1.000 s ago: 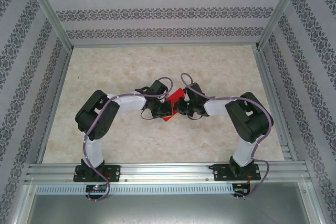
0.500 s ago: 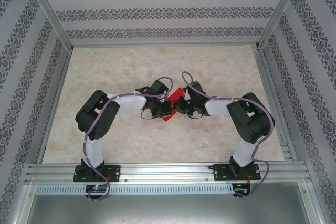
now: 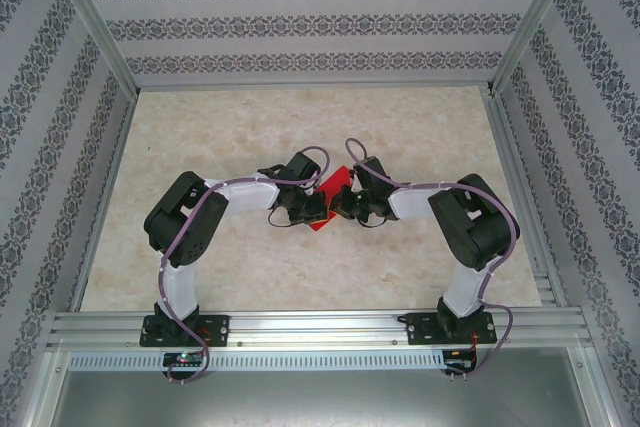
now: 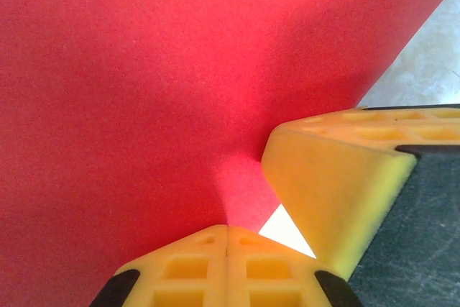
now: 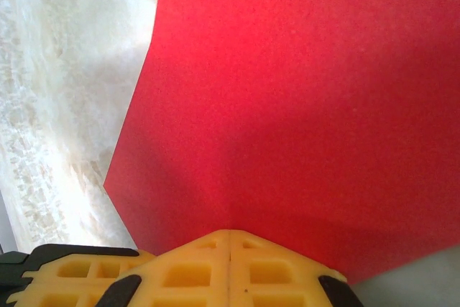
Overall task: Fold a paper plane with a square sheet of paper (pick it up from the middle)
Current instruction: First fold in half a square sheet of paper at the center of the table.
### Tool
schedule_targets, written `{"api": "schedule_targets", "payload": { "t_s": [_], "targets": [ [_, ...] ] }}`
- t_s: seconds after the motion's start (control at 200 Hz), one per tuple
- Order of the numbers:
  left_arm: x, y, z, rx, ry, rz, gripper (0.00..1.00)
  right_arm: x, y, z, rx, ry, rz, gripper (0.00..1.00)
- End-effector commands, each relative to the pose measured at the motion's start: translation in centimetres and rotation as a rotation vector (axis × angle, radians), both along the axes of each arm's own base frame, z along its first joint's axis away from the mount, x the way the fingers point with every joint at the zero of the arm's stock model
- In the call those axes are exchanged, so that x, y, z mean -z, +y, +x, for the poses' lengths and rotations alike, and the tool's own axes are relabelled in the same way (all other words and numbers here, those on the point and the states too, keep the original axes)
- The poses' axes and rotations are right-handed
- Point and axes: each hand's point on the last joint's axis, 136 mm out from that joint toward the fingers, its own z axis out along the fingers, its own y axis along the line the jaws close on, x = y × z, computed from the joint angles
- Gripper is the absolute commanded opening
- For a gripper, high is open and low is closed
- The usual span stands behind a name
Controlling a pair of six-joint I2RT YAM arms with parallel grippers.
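Square sheet of paper (image 3: 321,220), mid-frame, is pinched by left gripper (image 4: 227,229) and right gripper (image 5: 229,234) — jaws pressed shut — likely held lifted for creasing.

Matt, finely grained red square sheet of paper (image 4: 129,84), smooth pale marbled table (image 3: 400,267), brushed aluminium frame (image 3: 320,327).
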Motion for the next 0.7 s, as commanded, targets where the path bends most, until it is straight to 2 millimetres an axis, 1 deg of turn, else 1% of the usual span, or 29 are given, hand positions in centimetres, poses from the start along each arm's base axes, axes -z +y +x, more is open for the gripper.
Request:
{"api": "schedule_targets", "payload": {
  "t_s": [0.0, 0.1, 0.185, 0.3, 0.385, 0.585, 0.694],
  "targets": [
    [-2.0, -1.7, 0.6, 0.036, -0.079, -0.085, 0.0, 1.6, -0.9, -0.5, 0.005, 0.038, -0.063, 0.0],
    [-1.8, -1.8, 0.8, 0.042, -0.084, -0.087, 0.02, 1.6, -0.8, -0.6, 0.001, 0.039, -0.055, 0.0],
    [-0.9, -1.5, 0.5, 0.039, -0.073, -0.069, 0.02, 1.5, -0.6, -0.5, -0.002, 0.036, -0.044, 0.0],
    [0.4, -0.6, -0.3, 0.035, -0.032, -0.029, 0.01, 1.5, -0.6, -0.4, -0.002, 0.036, -0.041, 0.0],
    [1.3, 0.6, -1.3, 0.03, 0.008, 0.026, 0.0, 1.6, -0.7, -0.3, -0.003, 0.037, -0.045, 0.0],
    [3.1, 3.1, -3.4, 0.019, 0.096, 0.141, 0.0, 2.2, -2.0, 0.9, 0.005, 0.028, -0.062, 0.0],
    [3.7, 3.9, -4.0, 0.008, 0.125, 0.168, 0.0, 2.2, -3.0, 2.0, 0.019, 0.011, -0.057, 0.0]
  ]
}}
